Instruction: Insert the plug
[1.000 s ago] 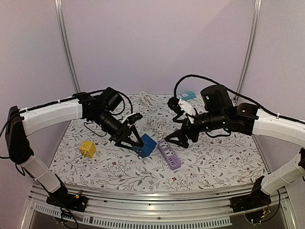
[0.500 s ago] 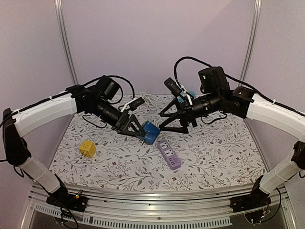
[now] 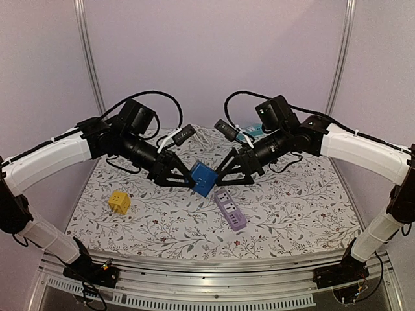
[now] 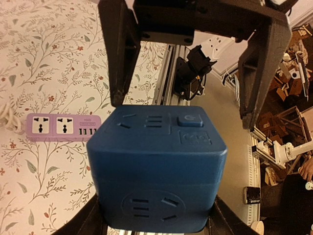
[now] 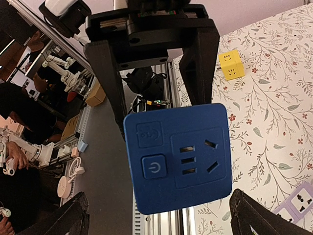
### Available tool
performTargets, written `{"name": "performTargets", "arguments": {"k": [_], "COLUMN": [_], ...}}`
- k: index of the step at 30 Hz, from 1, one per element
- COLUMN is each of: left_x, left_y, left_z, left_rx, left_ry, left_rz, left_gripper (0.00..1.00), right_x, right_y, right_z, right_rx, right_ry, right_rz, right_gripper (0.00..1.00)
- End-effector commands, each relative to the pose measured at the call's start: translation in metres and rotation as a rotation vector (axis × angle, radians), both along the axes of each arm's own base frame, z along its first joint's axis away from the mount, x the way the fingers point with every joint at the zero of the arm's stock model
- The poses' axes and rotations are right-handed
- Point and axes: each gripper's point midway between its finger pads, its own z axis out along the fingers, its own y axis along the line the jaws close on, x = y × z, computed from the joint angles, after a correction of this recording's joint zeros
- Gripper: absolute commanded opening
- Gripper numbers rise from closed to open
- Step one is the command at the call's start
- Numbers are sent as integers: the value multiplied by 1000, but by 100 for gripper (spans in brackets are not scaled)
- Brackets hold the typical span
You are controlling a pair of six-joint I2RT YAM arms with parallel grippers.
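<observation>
A blue cube socket (image 3: 203, 179) hangs in the air above the table, shut between the fingers of my left gripper (image 3: 192, 178). In the left wrist view the cube (image 4: 156, 166) fills the space between my left gripper's (image 4: 154, 223) jaws. My right gripper (image 3: 224, 176) is open and empty, facing the cube's side with the power button and almost touching it. In the right wrist view the cube (image 5: 178, 156) floats just ahead of my right gripper (image 5: 159, 208), with its jaws spread wide. A purple power strip (image 3: 230, 209) lies on the table below. Plug prongs show at the blue cube's lower side.
A yellow cube socket (image 3: 118, 202) sits at the left of the floral table mat (image 3: 292, 207). A white coiled cable (image 3: 201, 136) and a teal item (image 3: 257, 129) lie at the back. The purple strip also shows in the left wrist view (image 4: 63, 126).
My left gripper has lifted the blue cube off the table and turned it to the right. My right gripper has risen and swung left until it faces the cube.
</observation>
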Motion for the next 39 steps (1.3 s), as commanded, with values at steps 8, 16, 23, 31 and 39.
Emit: {"name": "performTargets", "arguments": {"k": [8, 16, 23, 31, 39], "left_x": [-21, -12, -10, -5, 4], "left_y": [-12, -23, -27, -29, -31], "left_z": [16, 23, 17, 19, 9], "left_rx": [-69, -100, -88, -86, -48], "left_ry": [-86, -76, -53, -75, -72], "left_rz": [-153, -133, -133, -116, -80], "left_gripper": [24, 24, 23, 22, 38], "right_x": [5, -1, -5, -9, -10], "right_y": [9, 12, 19, 19, 17], "right_z": [4, 7, 13, 6, 1], "right_rx": [14, 39, 84, 79, 63], "right_ry": [-3, -24, -54, -26, -18], "right_rz": [26, 57, 77, 97, 102], "right_gripper": [99, 95, 87, 61, 34]}}
